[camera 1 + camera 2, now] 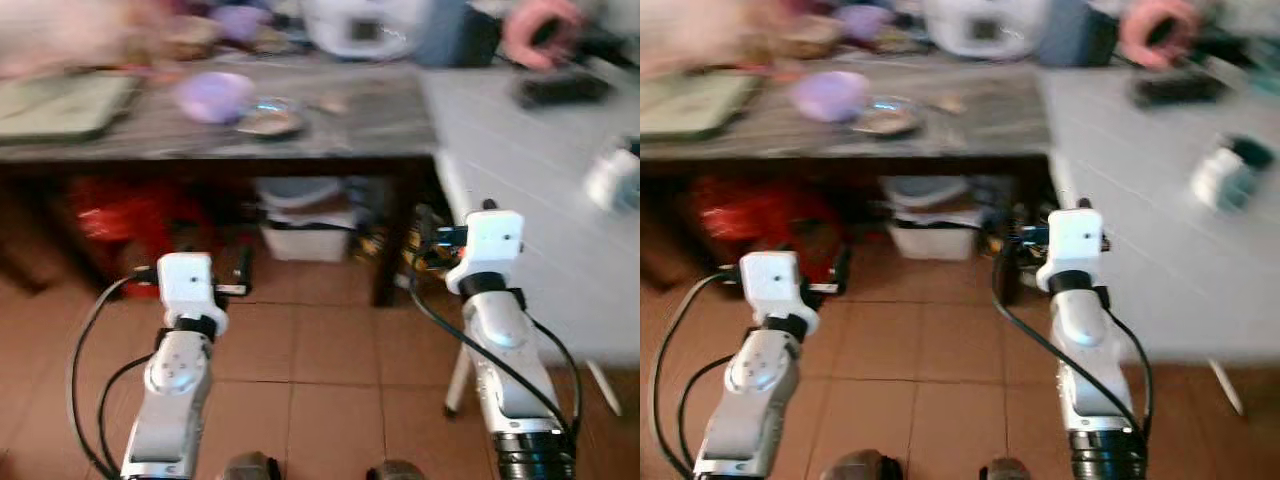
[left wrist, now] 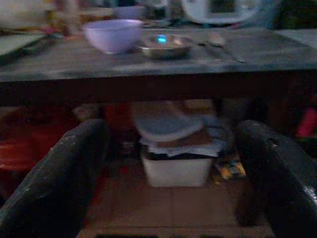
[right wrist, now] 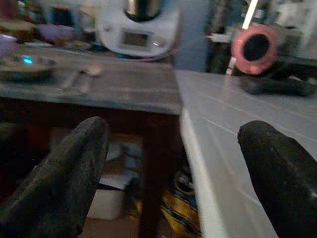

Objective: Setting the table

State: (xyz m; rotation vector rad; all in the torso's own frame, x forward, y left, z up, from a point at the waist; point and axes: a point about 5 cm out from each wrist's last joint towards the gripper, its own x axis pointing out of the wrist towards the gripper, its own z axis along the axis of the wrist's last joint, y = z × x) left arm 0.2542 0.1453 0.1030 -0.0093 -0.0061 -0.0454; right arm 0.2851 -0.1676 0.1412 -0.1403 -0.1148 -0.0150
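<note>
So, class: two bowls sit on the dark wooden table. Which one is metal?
The shallow metal bowl, shiny and low, beside the taller lilac plastic bowl, which is matte and deeper.

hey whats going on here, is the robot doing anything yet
Not handling anything yet. The robot stands facing a dark wooden table, both arms raised before it. The left pincer and right pincer are open and empty, short of the table. On it sit a purple bowl, a metal dish and a spoon. A white table adjoins on the right.
</note>
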